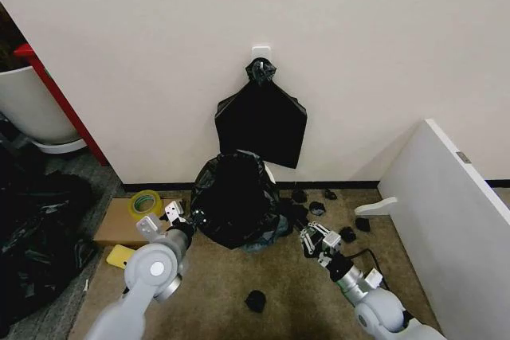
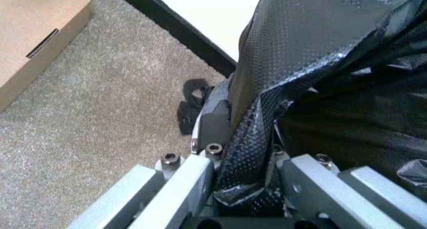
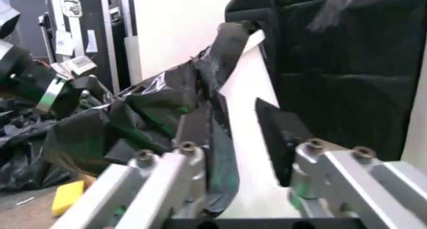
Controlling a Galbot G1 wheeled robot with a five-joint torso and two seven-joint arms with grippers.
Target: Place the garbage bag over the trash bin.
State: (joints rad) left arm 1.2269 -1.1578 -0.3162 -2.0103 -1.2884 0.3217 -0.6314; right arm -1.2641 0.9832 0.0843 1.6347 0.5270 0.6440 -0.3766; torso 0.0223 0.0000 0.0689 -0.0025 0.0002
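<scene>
The glossy black garbage bag (image 1: pixel 233 199) is draped over the trash bin, whose white rim (image 1: pixel 271 173) peeks out at the bag's right side, against the wall. My left gripper (image 1: pixel 180 217) is at the bag's left side and shut on a fold of the garbage bag (image 2: pixel 293 54), with the dotted plastic pinched between its fingers (image 2: pixel 215 120). My right gripper (image 1: pixel 315 238) sits low at the right of the bin, open. Between its fingers (image 3: pixel 279 133) the white bin wall (image 3: pixel 248 139) shows, and the bag's edge (image 3: pixel 167 104) hangs along its other finger.
A flat black bag bundle (image 1: pixel 261 119) hangs from a wall hook above the bin. A cardboard box (image 1: pixel 118 222) with a yellow tape roll (image 1: pixel 146 202) lies left, black sheeting (image 1: pixel 32 232) beyond it. Black scraps (image 1: pixel 255 300) litter the carpet. A white board (image 1: pixel 446 212) leans at right.
</scene>
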